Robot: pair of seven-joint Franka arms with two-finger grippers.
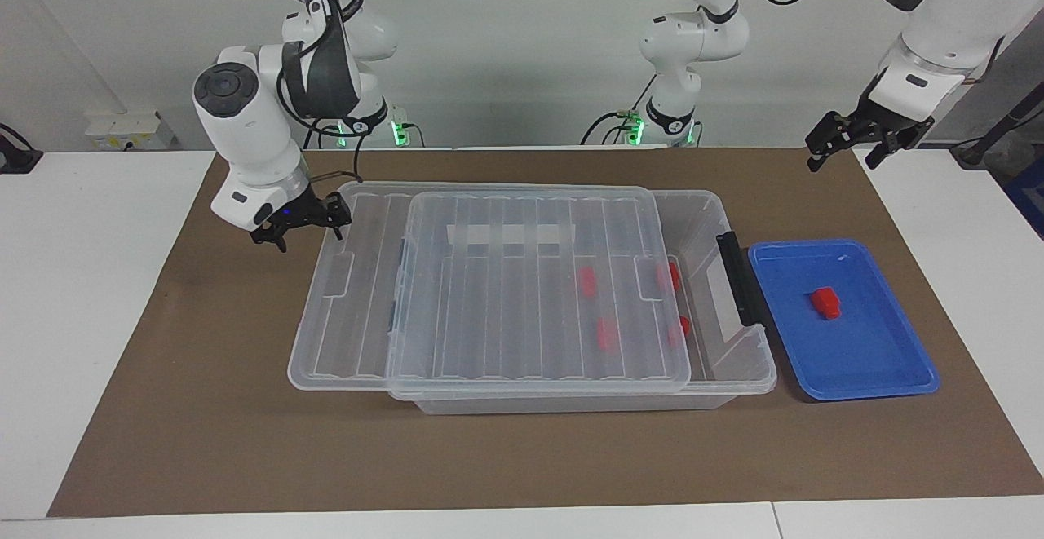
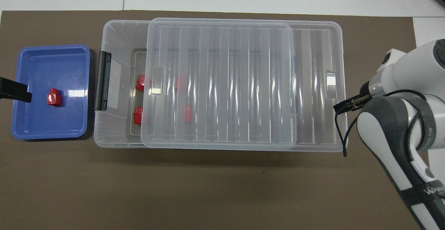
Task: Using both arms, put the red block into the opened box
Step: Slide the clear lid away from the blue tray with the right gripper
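One red block (image 1: 825,302) (image 2: 54,97) lies in the blue tray (image 1: 897,376) (image 2: 31,56). The clear box (image 1: 738,364) (image 2: 114,35) sits mid-mat, its ribbed lid (image 1: 489,294) (image 2: 222,84) slid partway toward the right arm's end. That leaves the end by the dark handle (image 1: 738,278) (image 2: 102,80) uncovered. Several red blocks (image 1: 587,280) (image 2: 140,82) lie inside. My right gripper (image 1: 303,227) stands open at the lid's end edge, touching it. My left gripper (image 1: 842,161) hangs open in the air over the mat's corner near the tray.
The brown mat (image 1: 204,408) (image 2: 208,188) covers the table under box and tray. The tray stands right beside the box's handle end. In the overhead view the right arm's body (image 2: 396,125) leaves its gripper in view.
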